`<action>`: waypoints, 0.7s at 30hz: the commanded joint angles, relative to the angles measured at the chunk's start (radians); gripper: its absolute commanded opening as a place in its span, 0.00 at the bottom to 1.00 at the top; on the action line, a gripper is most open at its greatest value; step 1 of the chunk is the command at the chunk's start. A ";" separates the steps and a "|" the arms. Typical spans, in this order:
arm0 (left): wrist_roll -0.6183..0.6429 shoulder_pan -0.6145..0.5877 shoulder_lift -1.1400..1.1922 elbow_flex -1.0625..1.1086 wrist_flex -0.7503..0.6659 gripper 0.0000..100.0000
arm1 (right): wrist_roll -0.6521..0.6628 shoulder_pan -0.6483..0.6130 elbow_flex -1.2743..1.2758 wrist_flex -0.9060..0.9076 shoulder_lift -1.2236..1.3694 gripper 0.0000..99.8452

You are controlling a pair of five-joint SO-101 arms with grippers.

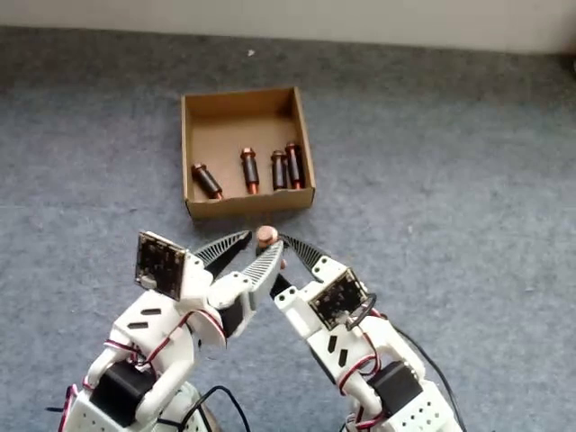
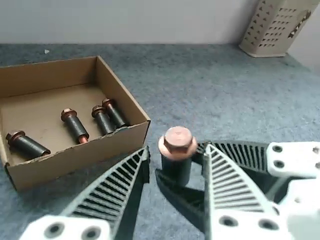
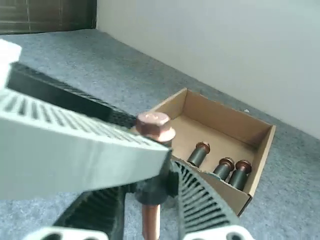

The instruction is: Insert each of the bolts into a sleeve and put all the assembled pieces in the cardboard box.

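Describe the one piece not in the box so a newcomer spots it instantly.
Find the cardboard box on the grey carpet. Just in front of its near wall, the right gripper holds a sleeved bolt upright, copper head up. The four other pieces lie flat inside the box.

The cardboard box [image 1: 243, 121] sits at the far middle of the bench [image 1: 450, 180]. Four assembled pieces [image 1: 249, 170] lie inside it along its near wall, one toward the left and three closer together to its right. Just in front of the box the left hand [image 2: 176, 150] and right hand [image 3: 150, 187] meet. Between them a sleeve [image 2: 176, 167] stands upright in the right hand's grip with a bolt [image 1: 266, 237] seated in it, and the left hand's fingers [image 2: 115, 190] are spread to either side.
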 commanded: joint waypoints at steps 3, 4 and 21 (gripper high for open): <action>-0.018 -0.160 -0.007 -0.099 0.157 0.20 | -0.005 0.050 0.059 -0.028 -0.019 0.00; -0.018 -0.189 -0.007 -0.091 0.180 0.20 | -0.009 0.058 0.056 -0.025 -0.019 0.00; -0.118 -0.518 -0.007 0.280 0.150 0.01 | -0.080 0.076 -0.565 -0.024 0.668 0.00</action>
